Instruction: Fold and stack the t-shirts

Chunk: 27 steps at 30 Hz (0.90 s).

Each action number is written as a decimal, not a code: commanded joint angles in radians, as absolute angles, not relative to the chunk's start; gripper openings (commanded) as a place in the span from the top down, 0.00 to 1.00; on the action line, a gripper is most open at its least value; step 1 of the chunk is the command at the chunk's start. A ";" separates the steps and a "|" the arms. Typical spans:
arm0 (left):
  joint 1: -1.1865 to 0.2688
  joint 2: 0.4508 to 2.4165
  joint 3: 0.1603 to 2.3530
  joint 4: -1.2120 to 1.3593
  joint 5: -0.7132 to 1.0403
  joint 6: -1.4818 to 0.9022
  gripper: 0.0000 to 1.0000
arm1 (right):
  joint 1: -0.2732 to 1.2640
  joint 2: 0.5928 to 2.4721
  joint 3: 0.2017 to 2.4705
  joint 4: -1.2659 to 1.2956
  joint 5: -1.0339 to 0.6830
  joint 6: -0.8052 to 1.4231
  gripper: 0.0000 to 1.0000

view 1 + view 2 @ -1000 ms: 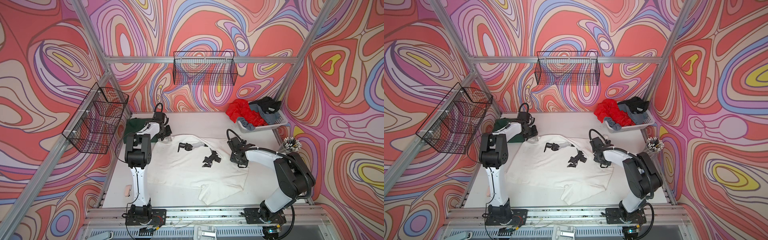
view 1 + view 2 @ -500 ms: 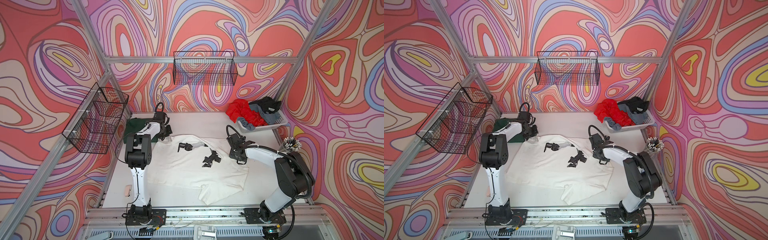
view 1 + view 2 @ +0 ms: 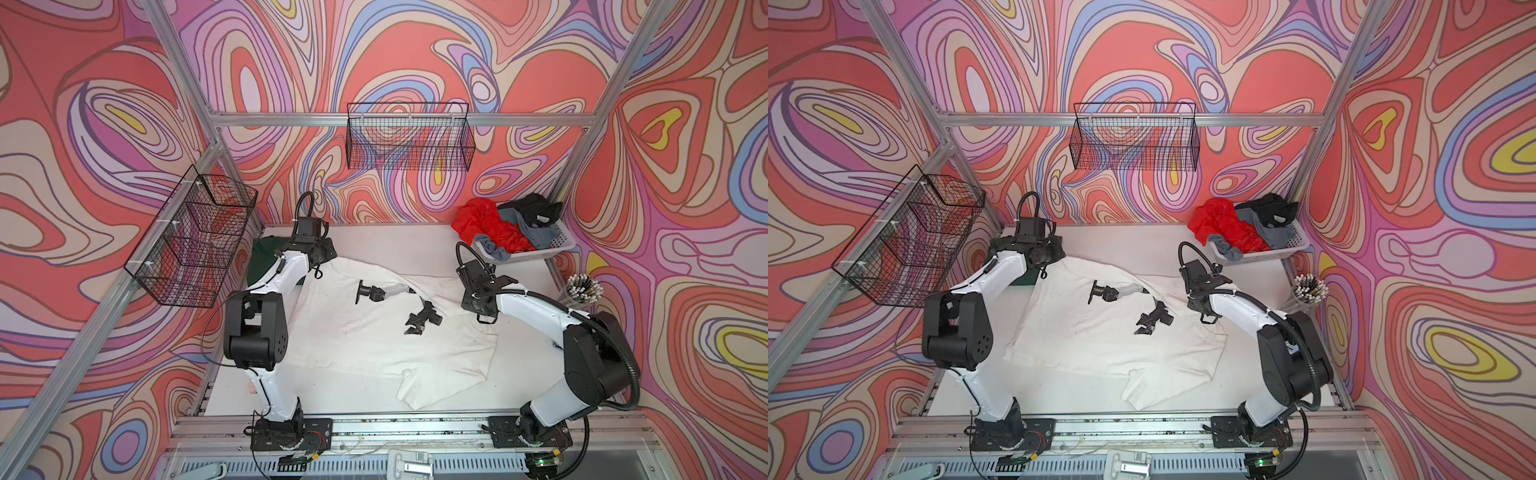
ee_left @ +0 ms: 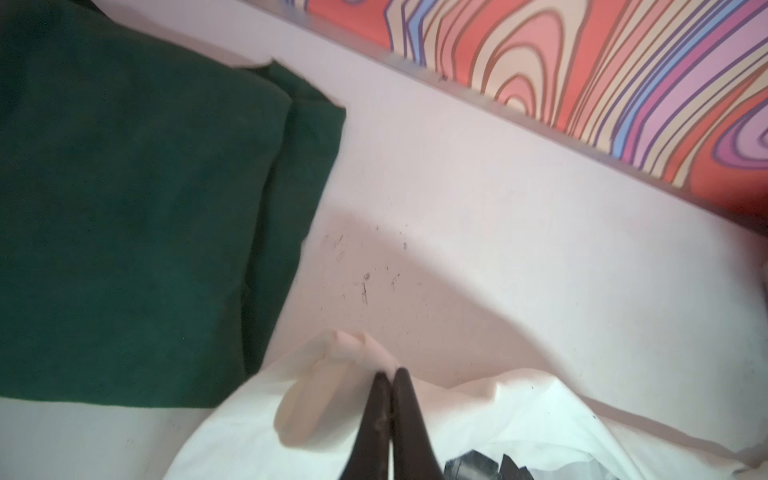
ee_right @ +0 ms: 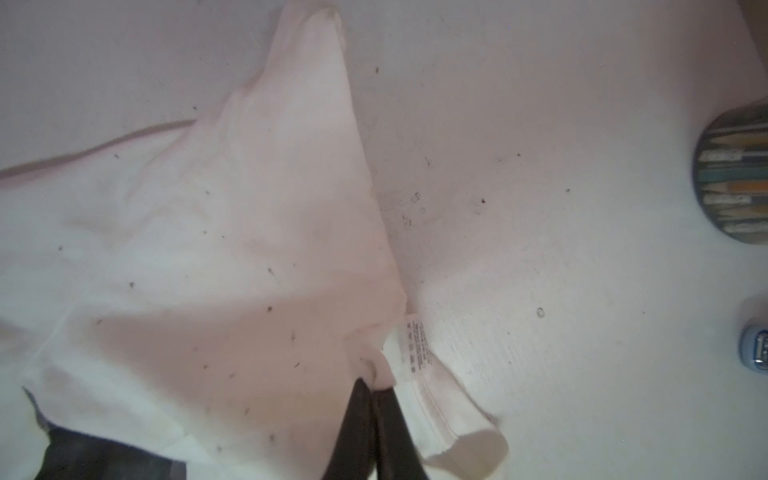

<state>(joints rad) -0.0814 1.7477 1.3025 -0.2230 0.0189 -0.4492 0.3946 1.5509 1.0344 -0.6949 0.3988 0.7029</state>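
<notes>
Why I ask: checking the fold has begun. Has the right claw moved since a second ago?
Yes. The right claw, shut on the white t-shirt, has shifted up the top view, toward the white basket at the back.

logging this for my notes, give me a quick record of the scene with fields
left gripper: shut on white t-shirt edge, beside folded green t-shirt
right gripper: shut on white t-shirt edge, near its label
white t-shirt: spread on table, not yet folded
basket: holds crumpled shirts, red, grey, black

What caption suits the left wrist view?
Left hand pinches the white t-shirt beside the folded dark green t-shirt.
</notes>
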 commanded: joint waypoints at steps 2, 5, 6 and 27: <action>-0.083 1.686 1.132 0.014 -0.058 -0.476 1.00 | 0.399 1.478 1.054 -0.772 0.415 0.713 1.00; -0.083 1.680 1.091 0.026 -0.046 -0.483 1.00 | 0.399 1.458 1.043 -0.788 0.398 0.722 1.00; -0.084 1.681 1.084 0.023 -0.042 -0.486 1.00 | 0.398 1.453 1.035 -0.791 0.393 0.726 1.00; -0.084 1.644 1.049 -0.230 -0.164 -0.540 0.51 | 0.399 1.394 0.957 -0.839 0.375 0.754 1.00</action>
<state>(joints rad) -0.0814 1.6756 1.0657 -0.1829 -0.1307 -0.5285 0.3946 1.4090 0.9695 -0.8165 0.3695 0.7322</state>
